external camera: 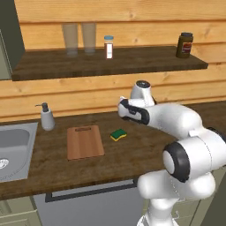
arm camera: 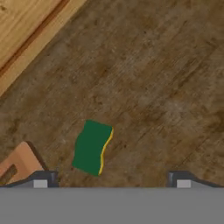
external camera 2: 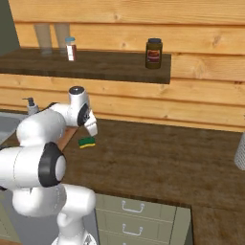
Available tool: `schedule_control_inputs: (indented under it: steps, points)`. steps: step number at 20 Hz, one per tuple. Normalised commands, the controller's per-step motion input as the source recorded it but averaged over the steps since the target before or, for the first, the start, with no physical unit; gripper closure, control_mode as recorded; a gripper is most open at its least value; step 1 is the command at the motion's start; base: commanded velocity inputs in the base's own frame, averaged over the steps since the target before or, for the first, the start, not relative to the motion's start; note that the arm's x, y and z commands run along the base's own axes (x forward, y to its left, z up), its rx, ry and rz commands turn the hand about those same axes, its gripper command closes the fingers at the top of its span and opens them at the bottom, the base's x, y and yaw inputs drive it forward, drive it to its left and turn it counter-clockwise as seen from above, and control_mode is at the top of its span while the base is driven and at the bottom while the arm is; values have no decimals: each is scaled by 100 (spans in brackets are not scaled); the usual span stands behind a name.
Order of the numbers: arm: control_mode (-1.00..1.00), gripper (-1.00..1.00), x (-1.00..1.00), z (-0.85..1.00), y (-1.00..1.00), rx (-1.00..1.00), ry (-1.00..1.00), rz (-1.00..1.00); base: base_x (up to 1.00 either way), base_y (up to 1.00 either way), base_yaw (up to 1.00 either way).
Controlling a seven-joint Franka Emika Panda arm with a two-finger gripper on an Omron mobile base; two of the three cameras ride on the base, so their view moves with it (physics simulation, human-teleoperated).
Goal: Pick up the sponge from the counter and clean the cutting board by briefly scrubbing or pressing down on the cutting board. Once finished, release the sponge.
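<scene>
The sponge (external camera: 118, 134) (external camera 2: 87, 141) (arm camera: 92, 148), green on top with a yellow lower layer, lies flat on the dark counter (external camera: 132, 155), just right of the cutting board (external camera: 85, 142). The board is a light reddish-brown rectangle with its slot handle at the far end; one corner of it (arm camera: 17, 164) shows in the hand view. My gripper (arm camera: 111, 180) hangs above the counter with its fingertips (arm camera: 41, 180) spread wide and nothing between them. It is open. The sponge sits below, nearer the left fingertip and apart from both.
A steel sink (external camera: 15, 145) lies at the left with a soap dispenser (external camera: 46, 117) by its back right corner. The dark shelf (external camera: 110, 62) above carries two glasses, a small bottle (external camera: 108, 47) and a brown jar (external camera: 184, 45). A wooden wall (arm camera: 17, 26) backs the counter.
</scene>
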Motion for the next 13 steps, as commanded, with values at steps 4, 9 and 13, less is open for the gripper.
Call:
schedule_control_inputs:
  steps: [4,9,13]
  points:
    - [-100,-100,-100,100,-28,2,-19,14,0,0,0]
    - [-100,-100,-100,96,-28,2,-20,17,0,0,0]
    - [-100,-100,-95,98,-30,3,-19,17,0,0,0]
